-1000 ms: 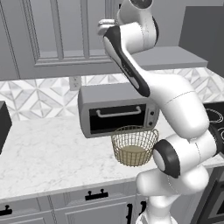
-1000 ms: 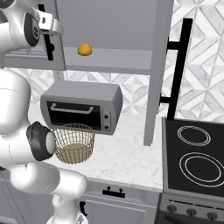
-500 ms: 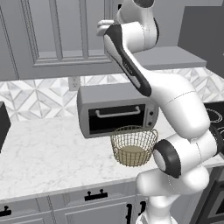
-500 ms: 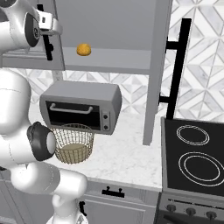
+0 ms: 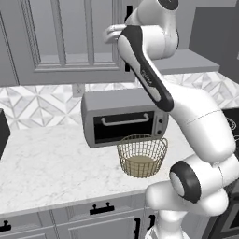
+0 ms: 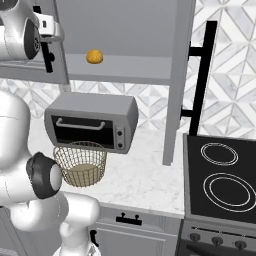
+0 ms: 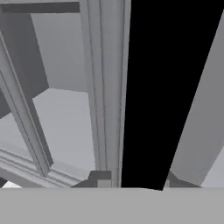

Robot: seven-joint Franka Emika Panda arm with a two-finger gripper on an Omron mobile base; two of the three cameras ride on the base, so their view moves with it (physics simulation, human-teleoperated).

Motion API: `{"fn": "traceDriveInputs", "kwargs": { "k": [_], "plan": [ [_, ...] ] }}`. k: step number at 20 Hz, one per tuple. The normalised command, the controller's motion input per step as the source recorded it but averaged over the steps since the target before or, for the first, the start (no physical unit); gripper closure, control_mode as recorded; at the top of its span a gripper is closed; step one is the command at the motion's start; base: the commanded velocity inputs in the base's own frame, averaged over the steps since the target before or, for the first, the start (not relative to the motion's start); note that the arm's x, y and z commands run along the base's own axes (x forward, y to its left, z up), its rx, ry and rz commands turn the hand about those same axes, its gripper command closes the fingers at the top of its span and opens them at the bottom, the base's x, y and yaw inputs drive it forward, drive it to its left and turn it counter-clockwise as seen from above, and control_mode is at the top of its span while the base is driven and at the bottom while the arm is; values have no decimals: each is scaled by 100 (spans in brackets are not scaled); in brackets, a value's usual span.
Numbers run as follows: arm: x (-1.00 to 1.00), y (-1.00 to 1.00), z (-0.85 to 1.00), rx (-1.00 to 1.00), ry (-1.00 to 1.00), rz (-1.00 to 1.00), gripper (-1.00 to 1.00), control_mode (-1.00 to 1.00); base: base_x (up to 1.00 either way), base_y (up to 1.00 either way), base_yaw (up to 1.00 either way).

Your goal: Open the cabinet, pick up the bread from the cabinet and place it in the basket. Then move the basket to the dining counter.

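My end effector (image 6: pixel 50 24) has moved a little, still at the cabinet (image 6: pixel 125 40) handle, grip state indiscernible; bread (image 6: pixel 94 56) at 3 o'clock.

Landmark: the toaster oven (image 6: pixel 92 121), standing on the counter (image 6: pixel 145 180) against the patterned backsplash.

- The cabinet (image 6: pixel 125 45) hangs above the toaster oven. Its right-hand door (image 6: pixel 177 80) stands swung out, edge-on, with its long black handle (image 6: pixel 201 77) facing right.
- The bread (image 6: pixel 94 56) sits on the cabinet shelf, above the toaster oven, apart from the arm.
- The basket (image 6: pixel 80 163) stands upright just in front of the toaster oven, below its door.
- The cooktop (image 6: pixel 220 172) lies well right of the toaster oven.
- The gripper (image 6: pixel 51 29) is up left of the bread, at the left door's handle (image 6: pixel 46 47); jaw state unclear.
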Motion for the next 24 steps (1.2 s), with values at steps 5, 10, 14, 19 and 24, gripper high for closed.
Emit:
{"fn": "traceDriveInputs", "kwargs": {
  "k": [5, 10, 14, 19, 24],
  "plan": [
    [-83, 100, -4, -1, -4, 8, 100, -100, 0, 0, 0],
    [-91, 100, -10, 0, 0, 1, 100, -100, 0, 0, 0],
    [-99, 100, -1, 4, 0, 0, 100, -100, 0, 0, 0],
    [-100, 100, -5, 6, 0, 0, 100, -100, 0, 0, 0],
    [-100, 100, -12, 7, 0, 0, 100, -100, 0, 0, 0]
  ]
}}
